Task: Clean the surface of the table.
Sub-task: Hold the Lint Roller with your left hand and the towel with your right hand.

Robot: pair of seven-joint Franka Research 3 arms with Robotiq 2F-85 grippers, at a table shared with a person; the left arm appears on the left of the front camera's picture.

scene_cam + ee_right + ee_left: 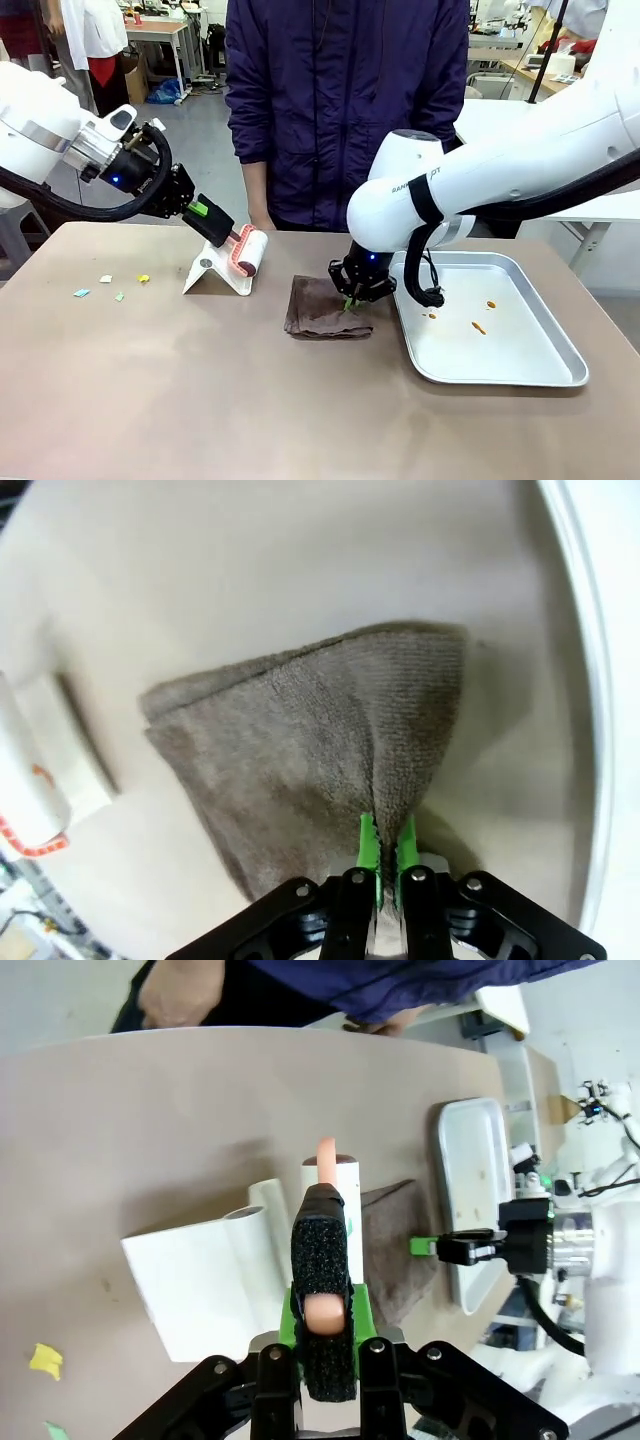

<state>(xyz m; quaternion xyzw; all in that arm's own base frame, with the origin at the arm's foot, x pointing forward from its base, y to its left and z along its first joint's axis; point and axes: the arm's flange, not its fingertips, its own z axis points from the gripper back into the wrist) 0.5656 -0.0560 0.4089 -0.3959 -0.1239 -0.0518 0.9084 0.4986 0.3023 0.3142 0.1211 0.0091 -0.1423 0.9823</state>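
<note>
Brown desk [150, 400] spread wide across the foreground, a person [340, 100] standing at its twelve o'clock edge, and both arms are down low over it. On one side the left fingers [203, 211] are clenched on the black handle of the lint roller [249, 250]. Its head hangs right at the white stand [214, 276], around eleven o'clock from the desk's middle, though whether the two touch I can't tell. Dead centre, the right fingers [352, 300] are pinched tight on a thin raised fold of the cloth [318, 312], and the tray [540, 378] lies just beside it at three o'clock. Now for the trouble spots. That pinch looks slim, so a hard wipe could pull the fold free and leave the cloth bunched behind. A sweep towards three o'clock would likely shove the cloth into the tray's rim and slide the tray. The stand looks light, so a roller dragged off at an angle could tip it or carry it along. The scraps [105, 279] sit out at nine o'clock, well apart from the cloth, so the roller arm has to swing away from centre. If both arms move through the middle together, they could clash. The sticky head could also snag the cloth if it strays towards four o'clock. And the person's hand is near the far edge.
</note>
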